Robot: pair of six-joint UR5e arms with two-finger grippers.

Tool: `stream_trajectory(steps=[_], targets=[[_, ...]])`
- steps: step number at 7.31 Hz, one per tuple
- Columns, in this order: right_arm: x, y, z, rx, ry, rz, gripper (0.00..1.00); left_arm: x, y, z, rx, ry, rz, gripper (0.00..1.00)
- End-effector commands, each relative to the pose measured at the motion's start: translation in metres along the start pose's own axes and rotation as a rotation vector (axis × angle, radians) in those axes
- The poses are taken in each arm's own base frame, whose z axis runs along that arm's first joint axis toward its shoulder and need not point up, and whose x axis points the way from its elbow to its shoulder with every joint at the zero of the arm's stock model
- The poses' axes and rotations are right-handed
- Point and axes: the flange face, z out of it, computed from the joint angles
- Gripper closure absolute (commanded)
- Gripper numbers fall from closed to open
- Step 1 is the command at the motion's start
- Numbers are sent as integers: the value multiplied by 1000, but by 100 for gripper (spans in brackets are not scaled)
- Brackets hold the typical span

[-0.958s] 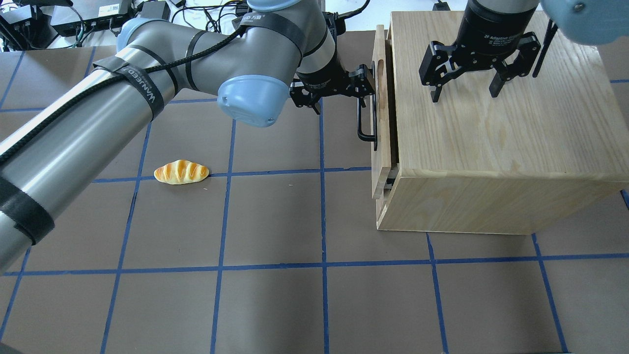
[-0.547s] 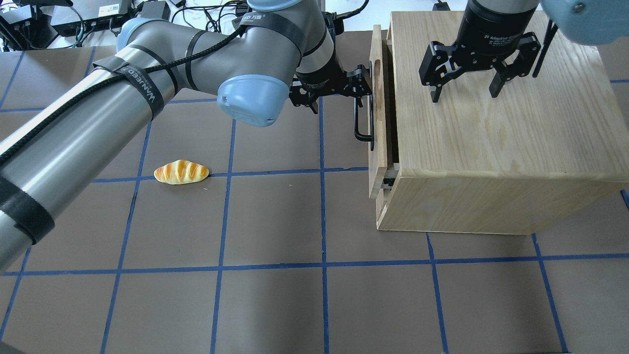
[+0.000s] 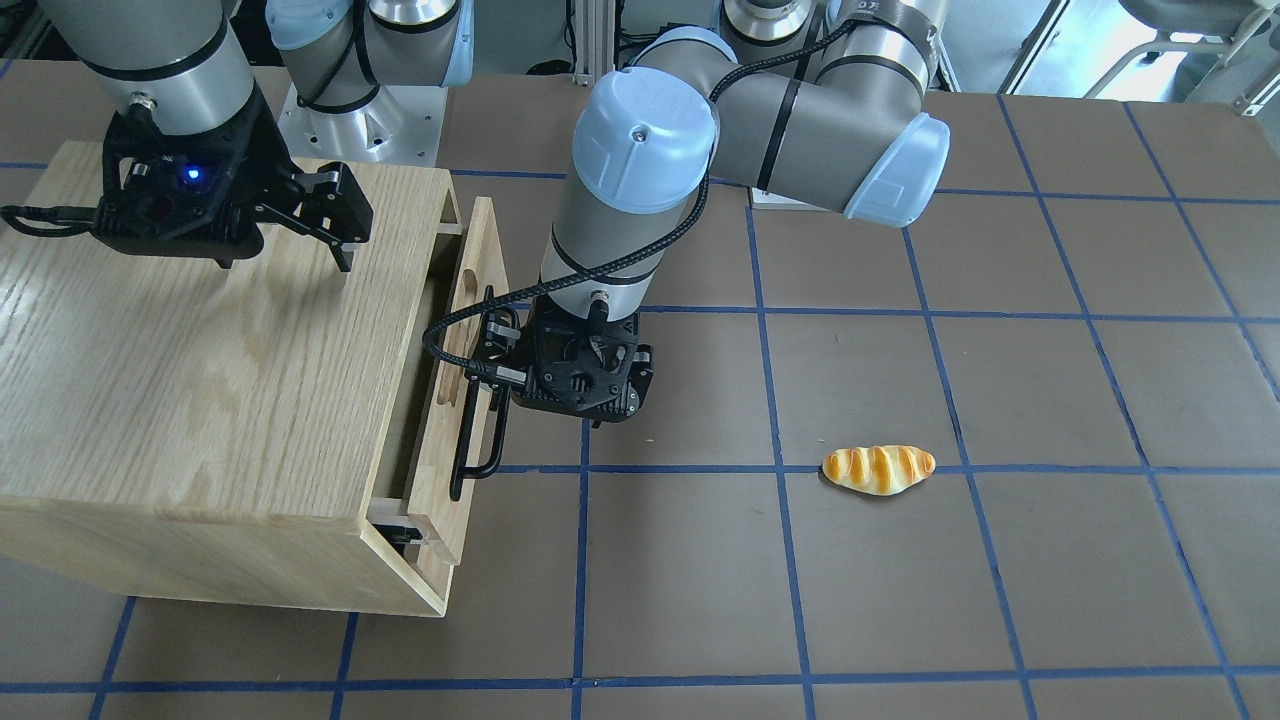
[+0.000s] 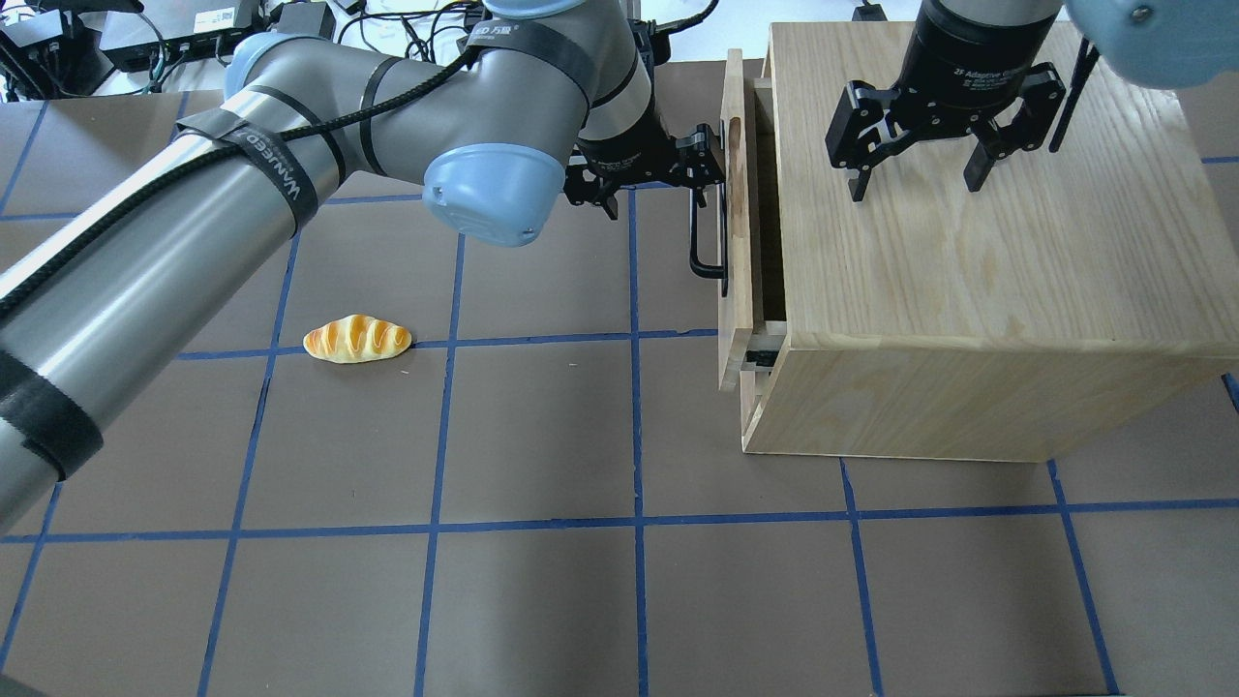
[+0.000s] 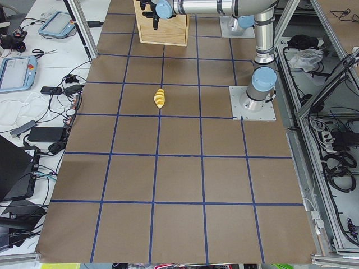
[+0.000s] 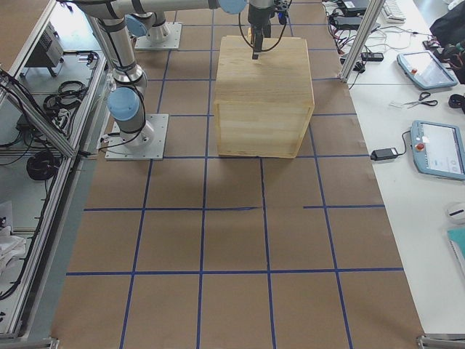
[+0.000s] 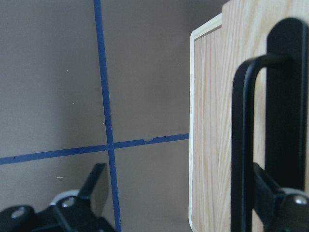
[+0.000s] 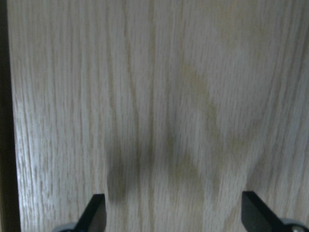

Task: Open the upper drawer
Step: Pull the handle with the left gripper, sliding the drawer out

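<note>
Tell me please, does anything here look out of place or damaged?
Only the bread roll: it lies alone on the mat, apart from the cabinet. The upper drawer is partly out and looks undamaged.

Light-wood upper drawer (image 4: pixel 734 300), black bar handle (image 4: pixel 694 237), partly pulled out

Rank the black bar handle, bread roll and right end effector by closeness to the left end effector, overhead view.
1. Black bar handle, at the left end effector.
2. Right end effector, above the cabinet top.
3. Bread roll, on the table, robot's left.
</note>
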Motion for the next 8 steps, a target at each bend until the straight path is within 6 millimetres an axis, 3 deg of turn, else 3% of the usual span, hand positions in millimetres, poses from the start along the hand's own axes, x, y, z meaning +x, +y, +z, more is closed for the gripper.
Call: stream_trajectory(steps=[1, 4, 8], targets=[[0, 0, 1, -1, 0, 1, 0, -12, -6, -6, 4, -4, -14, 0], [0, 0, 0, 0, 0, 1, 0, -16, -7, -8, 1, -8, -6, 0], [0, 0, 0, 0, 0, -1, 0, -38, -14, -16, -9, -18, -22, 0]])
